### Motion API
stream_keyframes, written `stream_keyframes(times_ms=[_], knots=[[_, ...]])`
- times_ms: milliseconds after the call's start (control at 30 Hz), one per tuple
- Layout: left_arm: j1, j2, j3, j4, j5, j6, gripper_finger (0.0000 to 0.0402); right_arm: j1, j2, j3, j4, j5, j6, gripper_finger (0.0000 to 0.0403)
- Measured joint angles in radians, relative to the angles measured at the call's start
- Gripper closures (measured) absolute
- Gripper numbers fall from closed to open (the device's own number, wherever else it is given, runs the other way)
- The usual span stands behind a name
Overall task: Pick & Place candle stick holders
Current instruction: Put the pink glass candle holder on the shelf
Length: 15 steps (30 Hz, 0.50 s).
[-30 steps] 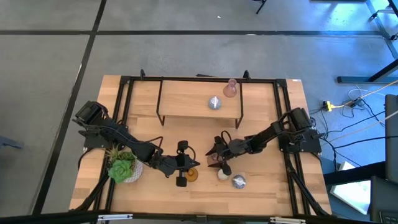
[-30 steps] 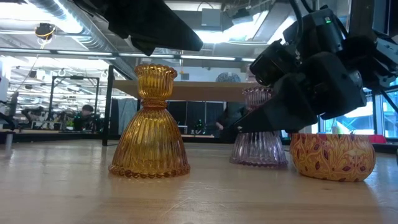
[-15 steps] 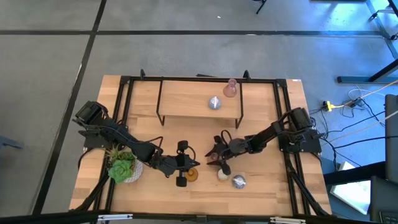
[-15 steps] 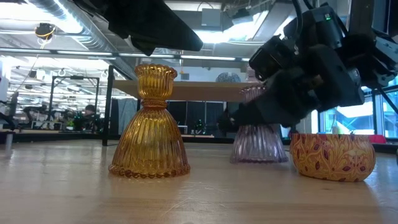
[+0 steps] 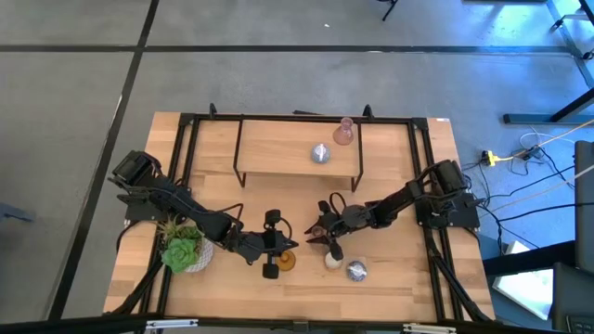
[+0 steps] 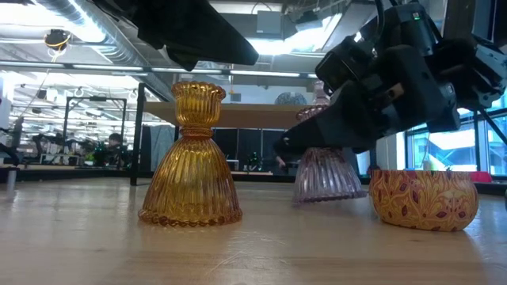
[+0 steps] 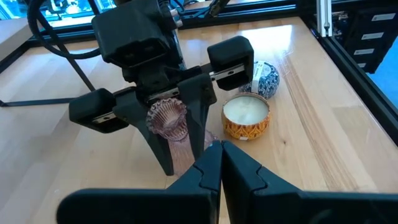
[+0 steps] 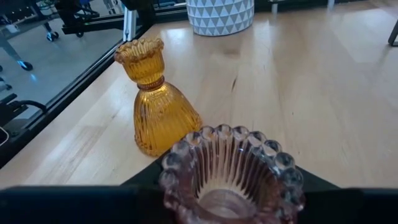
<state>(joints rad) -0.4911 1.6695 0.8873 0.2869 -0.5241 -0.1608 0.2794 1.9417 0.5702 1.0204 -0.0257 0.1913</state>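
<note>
at the high view's lower centre, the right gripper point(image 5: 318, 234) clamps the pinkish-brown holder point(image 7: 169, 119), tilted in the low view; left gripper point(image 5: 275, 244) pinched closed above the amber holder point(image 6: 191, 166).

Amber ribbed holder point(image 6: 191, 158), pinkish ribbed holder point(image 6: 325, 172), gold leaf-patterned candle point(image 6: 423, 199), white triangle-patterned pot point(image 8: 220, 15).

Front centre of table: ribbed holder point(image 5: 286, 263) beside left gripper point(image 5: 270, 244)
Right of it: beaded holder point(image 6: 326, 168) between right gripper point(image 5: 318, 233) fingers
Shelf point(image 5: 278, 160) behind: one holder and a round tin
Plant point(image 5: 184, 249): front left
</note>
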Motion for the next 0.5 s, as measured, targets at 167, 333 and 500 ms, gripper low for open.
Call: stream_keyframes(times_ms=[167,333,500], knots=[[0.000,0.000,0.000,-0.002,0.000,0.000,0.0400,0.001,-0.025,-0.002,-0.031,-0.003,0.003,0.0278],[0.000,0.000,0.000,-0.003,0.000,0.000,0.0400,0.001,-0.077,-0.018,-0.080,-0.008,0.003,0.0276],[-0.002,0.000,0.000,-0.004,0.001,0.000,0.0400,0.001,-0.183,-0.044,-0.146,-0.005,-0.017,0.0276]])
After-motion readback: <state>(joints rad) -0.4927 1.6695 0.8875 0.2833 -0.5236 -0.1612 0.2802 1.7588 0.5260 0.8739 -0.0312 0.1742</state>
